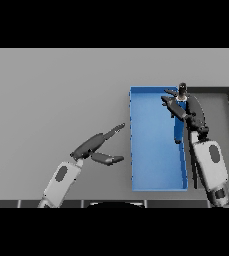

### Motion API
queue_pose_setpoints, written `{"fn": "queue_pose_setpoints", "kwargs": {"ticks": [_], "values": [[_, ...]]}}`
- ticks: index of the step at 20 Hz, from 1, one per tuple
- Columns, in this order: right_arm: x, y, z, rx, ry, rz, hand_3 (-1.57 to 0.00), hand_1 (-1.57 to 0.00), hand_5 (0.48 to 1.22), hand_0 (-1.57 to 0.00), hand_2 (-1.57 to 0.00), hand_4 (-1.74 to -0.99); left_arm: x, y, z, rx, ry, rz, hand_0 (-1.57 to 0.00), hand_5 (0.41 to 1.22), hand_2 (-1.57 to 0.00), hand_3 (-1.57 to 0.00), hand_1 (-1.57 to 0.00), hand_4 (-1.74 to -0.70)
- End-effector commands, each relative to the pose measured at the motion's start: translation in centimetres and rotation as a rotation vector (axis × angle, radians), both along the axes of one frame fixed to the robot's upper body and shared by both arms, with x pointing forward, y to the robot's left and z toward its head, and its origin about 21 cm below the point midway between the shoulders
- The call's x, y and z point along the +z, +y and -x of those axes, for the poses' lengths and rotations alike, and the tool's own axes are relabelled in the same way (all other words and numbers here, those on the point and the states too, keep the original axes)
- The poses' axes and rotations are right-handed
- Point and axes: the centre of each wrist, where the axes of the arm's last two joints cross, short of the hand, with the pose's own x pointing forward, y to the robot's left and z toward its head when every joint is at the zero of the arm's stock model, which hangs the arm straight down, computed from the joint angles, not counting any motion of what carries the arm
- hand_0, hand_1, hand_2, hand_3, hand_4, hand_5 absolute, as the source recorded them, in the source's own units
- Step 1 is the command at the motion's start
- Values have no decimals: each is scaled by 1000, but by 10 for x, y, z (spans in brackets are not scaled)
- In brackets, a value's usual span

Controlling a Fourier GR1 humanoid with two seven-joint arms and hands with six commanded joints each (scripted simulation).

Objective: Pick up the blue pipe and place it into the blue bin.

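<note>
Grey table [51, 90] fills the view, with a blue bin [151, 165] toward its right side. Just right of the bin, touching its wall, sits a dark grey tray [221, 107]. Right hand [183, 111] is above the bin's upper right corner, fingers curled round a blue pipe [178, 131]. Pipe hangs roughly upright over the bin's right half, close to the right wall, with a dark cap [182, 87] showing above the hand; whether its lower end touches the bin floor cannot be told. Left hand [97, 147] hovers over bare table well left of the bin, fingers straight and spread from the thumb, holding nothing.
</note>
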Motion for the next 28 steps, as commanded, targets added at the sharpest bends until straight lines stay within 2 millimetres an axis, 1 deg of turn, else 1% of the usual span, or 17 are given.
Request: {"fn": "queue_pose_setpoints", "kwargs": {"ticks": [1,3,4,6,8,9,10,11,12,13,15,16,18,21,24,26,28], "values": [[-7,2,2,-19,39,-15,-1571,-1571,1221,-1571,-1571,-1498,0,0,0,3,-7,-1,1,470,1,1,1,-928],[-14,1,6,-37,103,-24,-1571,-1571,1221,-1571,-1571,-1497,-2,4,1,9,-11,3,1,476,1,1,1,-923],[-17,1,8,-41,136,-14,-1257,-1571,1221,-1571,-1571,-1546,-3,1,1,8,-11,-1,1,478,1,1,1,-923],[-26,0,12,-52,220,-27,-804,-1571,1221,-1571,-1571,-1616,-3,3,-1,6,-17,2,1,481,1,1,1,-922],[-33,3,12,-72,293,-33,-514,-1571,1221,-1571,-1571,-1661,-2,1,-2,2,-19,0,1,486,1,1,1,-919],[-34,2,13,-87,335,-50,-411,-1571,1171,-1571,-1571,-1677,1,1,-2,2,-30,9,1,489,1,1,1,-918],[-35,3,11,-107,368,-60,-455,-1571,1161,-1571,-1518,-1626,-1,-2,-1,1,-26,2,1,491,1,1,1,-920],[-35,2,11,-111,380,-62,-364,-1282,1154,-1355,-1234,-1553,-1,0,0,3,-24,2,1,493,1,1,1,-919],[-36,2,11,-111,389,-59,-291,-1025,1148,-1084,-987,-1469,-1,0,0,3,-24,5,1,493,1,1,1,-921],[-36,1,10,-112,393,-53,-232,-820,1137,-867,-789,-1405,0,1,0,3,-26,7,1,493,1,1,1,-920],[-34,0,8,-120,424,-3,-148,-525,1108,-554,-505,-1339,3,0,-2,9,-17,2,1,494,1,1,1,-925],[-33,1,8,-93,422,53,-118,-419,1068,-443,-404,-1307,2,-1,-1,11,-13,1,1,494,1,1,1,-926],[-34,0,9,-38,425,187,-75,-268,962,-283,-258,-1250,-1,0,1,8,-6,4,1,494,1,1,1,-926],[-35,6,9,56,460,310,-38,-137,837,-145,-132,-1205,-4,7,4,6,-6,-1,1,496,1,1,1,-927],[-35,6,9,83,484,367,-19,-70,771,-74,-67,-1161,-2,3,1,8,-7,4,1,496,1,1,1,-929],[-34,6,10,98,493,380,-12,-44,747,-47,-42,-1125,-1,6,-1,12,-10,9,1,496,1,1,1,-931],[-33,10,11,121,488,387,-7,-28,725,-30,-27,-1099,-6,6,2,8,-4,6,1,497,1,1,1,-932]]}}
